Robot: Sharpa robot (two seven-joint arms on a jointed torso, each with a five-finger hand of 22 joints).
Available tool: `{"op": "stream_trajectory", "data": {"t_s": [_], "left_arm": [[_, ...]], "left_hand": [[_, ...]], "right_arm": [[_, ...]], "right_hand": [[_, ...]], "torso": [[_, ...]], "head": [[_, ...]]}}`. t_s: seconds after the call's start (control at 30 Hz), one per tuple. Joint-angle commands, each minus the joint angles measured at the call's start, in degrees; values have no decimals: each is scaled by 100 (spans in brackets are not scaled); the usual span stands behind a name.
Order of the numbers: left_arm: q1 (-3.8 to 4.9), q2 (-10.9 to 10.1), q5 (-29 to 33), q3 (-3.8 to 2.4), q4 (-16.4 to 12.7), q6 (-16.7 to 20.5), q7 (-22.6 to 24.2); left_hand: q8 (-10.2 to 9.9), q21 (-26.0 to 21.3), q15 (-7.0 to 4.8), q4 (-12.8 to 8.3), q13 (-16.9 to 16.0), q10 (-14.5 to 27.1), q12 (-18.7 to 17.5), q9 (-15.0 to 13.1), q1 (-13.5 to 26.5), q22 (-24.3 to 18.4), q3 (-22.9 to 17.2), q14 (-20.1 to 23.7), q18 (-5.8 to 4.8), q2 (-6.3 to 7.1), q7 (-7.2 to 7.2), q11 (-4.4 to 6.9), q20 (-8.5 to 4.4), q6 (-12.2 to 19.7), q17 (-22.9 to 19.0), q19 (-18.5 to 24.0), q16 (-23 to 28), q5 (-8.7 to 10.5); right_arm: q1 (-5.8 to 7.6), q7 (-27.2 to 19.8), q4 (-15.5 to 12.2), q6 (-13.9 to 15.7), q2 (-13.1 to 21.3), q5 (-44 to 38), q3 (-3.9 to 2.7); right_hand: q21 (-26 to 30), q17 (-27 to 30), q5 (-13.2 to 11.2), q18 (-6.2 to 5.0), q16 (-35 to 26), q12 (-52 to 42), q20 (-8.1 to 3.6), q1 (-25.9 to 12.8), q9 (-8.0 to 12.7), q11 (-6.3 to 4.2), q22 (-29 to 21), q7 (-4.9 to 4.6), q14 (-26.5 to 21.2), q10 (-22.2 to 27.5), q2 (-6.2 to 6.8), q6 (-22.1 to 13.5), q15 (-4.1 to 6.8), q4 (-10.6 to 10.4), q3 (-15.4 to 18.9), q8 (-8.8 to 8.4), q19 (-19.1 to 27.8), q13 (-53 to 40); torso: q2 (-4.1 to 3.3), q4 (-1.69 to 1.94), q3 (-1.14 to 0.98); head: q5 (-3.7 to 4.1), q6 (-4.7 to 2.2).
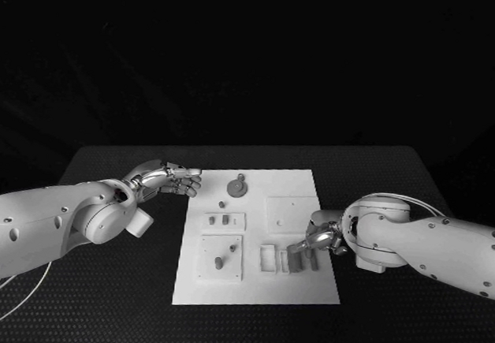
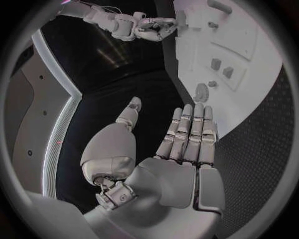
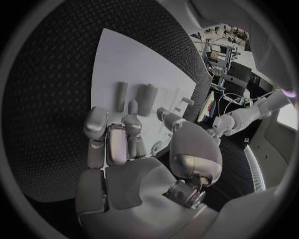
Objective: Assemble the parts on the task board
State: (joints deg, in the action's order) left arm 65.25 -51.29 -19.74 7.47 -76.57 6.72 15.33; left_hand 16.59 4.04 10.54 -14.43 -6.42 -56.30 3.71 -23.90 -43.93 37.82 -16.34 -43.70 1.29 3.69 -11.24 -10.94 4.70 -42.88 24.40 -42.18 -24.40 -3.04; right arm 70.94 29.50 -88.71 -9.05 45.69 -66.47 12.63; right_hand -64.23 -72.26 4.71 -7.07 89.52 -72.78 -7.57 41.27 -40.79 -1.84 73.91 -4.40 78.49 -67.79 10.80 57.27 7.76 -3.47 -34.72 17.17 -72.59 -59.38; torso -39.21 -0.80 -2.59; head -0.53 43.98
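Observation:
The white task board (image 1: 298, 290) lies in the middle of the black table. On it are a round grey part with a peg (image 1: 238, 188), small parts (image 1: 221, 219), a square plate (image 1: 221, 257) and two upright oblong parts (image 1: 298, 259) near the right edge. My left hand (image 1: 169, 179) hovers off the board's far left corner, fingers straight, thumb apart, palm empty (image 2: 181, 149). The round part (image 2: 201, 92) lies just past its fingertips. My right hand (image 1: 322, 238) is at the board's right edge beside the oblong parts (image 3: 147, 99), fingers (image 3: 115, 139) loosely bent, nothing held.
Black textured table (image 1: 103, 288) surrounds the board on all sides, with free room left of the board and in front of it. My right hand (image 2: 146, 27) appears across the board in the left wrist view, and my left hand (image 3: 233, 119) in the right wrist view.

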Motion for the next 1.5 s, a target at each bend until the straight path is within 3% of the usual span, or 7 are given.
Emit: {"op": "stream_trajectory", "data": {"t_s": [0.03,0.23,0.63,1.13,1.27,1.33,1.5], "left_arm": [[6,13,43,-5,-14,-4,145],[6,13,47,-5,-11,-23,132],[6,16,78,-4,10,-77,74],[6,18,112,-4,13,-65,52],[6,12,112,-4,12,-74,46],[6,13,112,-4,12,-75,41],[6,14,112,-4,14,-84,24]], "left_hand": [[-5,-3,-4,-42,7,0,30,-5,17,-7,5,21,-7,-34,-97,-8,1,19,8,43,14,19],[4,2,-5,-74,12,-4,32,-11,-5,-6,-19,19,-4,-77,-100,-7,2,14,16,45,15,15],[2,9,-6,-42,26,-3,28,-15,167,-6,16,12,4,-107,-131,-9,3,42,35,43,19,19],[-4,10,-6,-32,40,24,19,-16,218,-8,4,16,9,-125,-135,-18,2,68,44,48,24,19],[-1,10,-6,-33,41,26,19,-18,218,-8,1,16,10,-130,-136,-19,2,65,46,49,25,19],[1,10,-6,-34,42,26,19,-19,220,-8,-1,16,10,-133,-136,-19,3,63,46,49,25,19],[1,12,-7,-34,47,31,20,-21,220,-8,-25,14,11,-192,-140,-21,3,72,52,49,26,19]], "right_arm": [[-7,38,30,-198,-38,-114,17],[-56,24,137,-114,-128,-114,58],[-148,-27,242,-82,-256,-86,63],[-224,-68,293,-115,-340,-61,68],[-229,-91,310,-104,-346,-61,69],[-229,-145,313,-81,-346,-60,69],[-229,-195,291,-3,-346,-47,71]], "right_hand": [[27,7,-23,-793,-32,22,14,6,7,14,-5,-29,-19,10,33,6,-11,22,-21,-19,7,12],[31,16,-25,-793,-37,40,20,6,7,15,-5,-31,-29,30,53,10,-13,33,-26,-25,12,33],[47,23,-23,-793,-52,64,39,-29,6,19,-7,-34,-45,49,148,23,-17,16,-64,-50,18,48],[53,38,-26,-793,-61,79,50,-3,2,21,-3,-37,-66,69,118,26,-21,45,-97,-67,26,62],[45,21,-46,-793,-71,96,80,63,-11,29,20,-45,-73,95,-74,37,-29,292,-21,-93,49,72],[46,14,-39,-793,-86,112,112,25,-18,29,40,-52,-85,109,-359,52,-36,582,102,-124,77,79],[50,9,-28,-793,-111,138,148,66,-38,21,65,-37,-97,106,-885,129,-28,1160,95,-143,97,88]], "torso": [[-1,-1,4],[2,6,0],[-1,-1,-2],[-1,4,8],[2,2,10],[1,0,10],[2,-1,9]], "head": [[15,2],[17,-11],[4,20],[-14,23],[-19,31],[-18,30],[-32,24]]}}
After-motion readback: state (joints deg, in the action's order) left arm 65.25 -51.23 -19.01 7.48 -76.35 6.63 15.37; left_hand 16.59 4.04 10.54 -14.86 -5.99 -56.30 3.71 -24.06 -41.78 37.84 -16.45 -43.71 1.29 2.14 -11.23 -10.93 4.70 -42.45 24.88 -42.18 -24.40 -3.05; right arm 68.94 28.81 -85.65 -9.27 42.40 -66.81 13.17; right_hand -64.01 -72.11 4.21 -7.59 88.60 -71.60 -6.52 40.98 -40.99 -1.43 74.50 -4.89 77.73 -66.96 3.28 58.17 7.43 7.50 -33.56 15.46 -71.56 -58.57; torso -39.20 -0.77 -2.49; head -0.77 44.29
